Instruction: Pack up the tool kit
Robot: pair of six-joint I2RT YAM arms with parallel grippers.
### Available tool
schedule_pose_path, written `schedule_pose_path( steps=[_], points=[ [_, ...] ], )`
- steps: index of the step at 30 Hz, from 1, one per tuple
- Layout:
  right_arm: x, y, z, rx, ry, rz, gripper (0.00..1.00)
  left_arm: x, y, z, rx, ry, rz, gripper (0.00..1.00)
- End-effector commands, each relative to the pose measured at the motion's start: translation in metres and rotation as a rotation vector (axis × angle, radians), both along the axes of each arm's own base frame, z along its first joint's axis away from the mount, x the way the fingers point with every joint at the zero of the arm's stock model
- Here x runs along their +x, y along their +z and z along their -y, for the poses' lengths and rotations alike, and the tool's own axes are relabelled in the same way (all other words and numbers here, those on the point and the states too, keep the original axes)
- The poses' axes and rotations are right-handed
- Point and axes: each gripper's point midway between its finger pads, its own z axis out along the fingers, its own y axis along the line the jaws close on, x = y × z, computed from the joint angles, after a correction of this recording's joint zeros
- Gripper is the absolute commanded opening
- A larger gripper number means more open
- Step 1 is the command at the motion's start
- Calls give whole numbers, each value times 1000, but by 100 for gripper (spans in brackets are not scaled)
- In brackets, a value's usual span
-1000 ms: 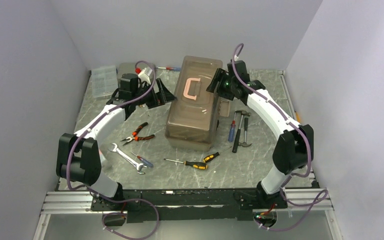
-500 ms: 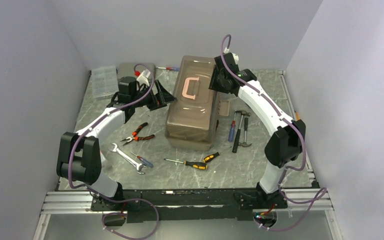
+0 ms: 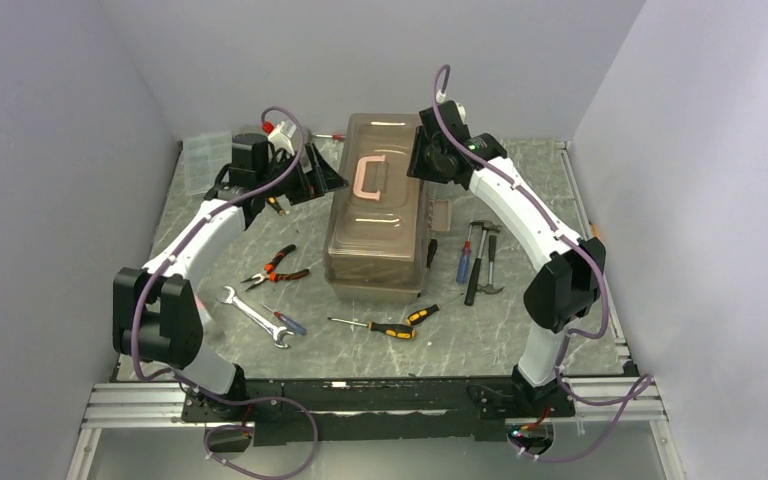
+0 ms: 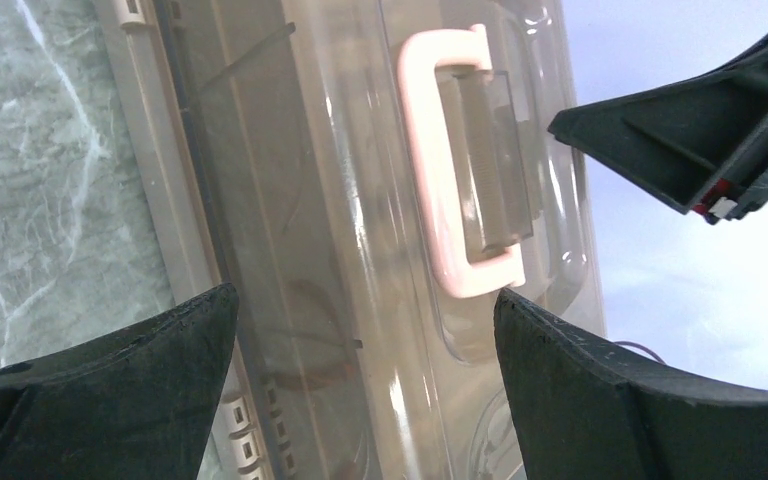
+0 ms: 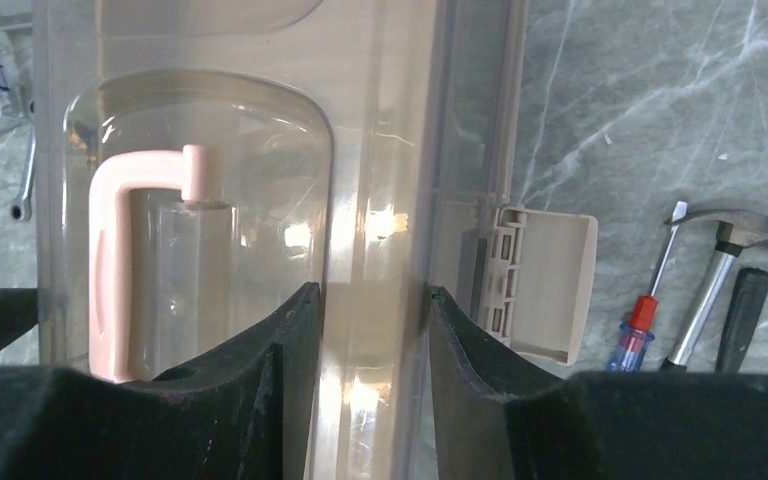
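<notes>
The taupe toolbox (image 3: pixel 378 235) with a smoky lid and pink handle (image 3: pixel 367 178) stands mid-table. My right gripper (image 3: pixel 422 160) is shut on the lid's right edge (image 5: pixel 375 200), with a finger on either side of the rim. The open latch (image 5: pixel 540 285) hangs just right of it. My left gripper (image 3: pixel 325 180) is open and empty, just above the lid's left side. In the left wrist view the handle (image 4: pixel 440 180) lies between its wide-apart fingers (image 4: pixel 110 390). Pliers (image 3: pixel 278 268), screwdrivers (image 3: pixel 385 328) and hammers (image 3: pixel 482 262) lie loose on the table.
A wrench (image 3: pixel 255 316) lies front left. A blue-and-red screwdriver (image 5: pixel 645 320) and a hammer (image 5: pixel 720 270) lie right of the box. A clear organiser box (image 3: pixel 205 160) sits at the back left. A red screwdriver (image 3: pixel 335 136) lies behind the box.
My right gripper has closed on the lid's right edge and moved up and left, and the lid has shifted left with it. My left gripper has risen and moved back a little.
</notes>
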Motion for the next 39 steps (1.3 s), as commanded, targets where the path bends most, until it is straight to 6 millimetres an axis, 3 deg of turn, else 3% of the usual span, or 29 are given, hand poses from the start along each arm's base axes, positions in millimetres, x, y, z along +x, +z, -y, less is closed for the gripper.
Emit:
schedule_pose_path(
  steps=[1,8,14,19,22,25,30,39],
  points=[
    [-11,56,-40,139,139,85,20,10,14,-5,34,17,34,99],
    [-13,76,-51,191,173,117,20,19,15,-14,97,56,30,99],
    [-20,93,-78,237,247,123,20,19,17,-9,57,45,28,99],
    [-18,104,-60,216,209,155,54,18,28,-13,89,50,51,99],
    [-21,98,-55,312,241,128,69,16,33,-16,102,64,62,99],
    [-24,90,-66,368,280,102,83,13,39,-18,89,77,78,99],
    [-23,74,-87,419,308,44,85,6,47,-24,69,125,119,98],
    [-12,51,-105,375,242,10,80,-7,41,-32,102,134,124,98]
  ],
)
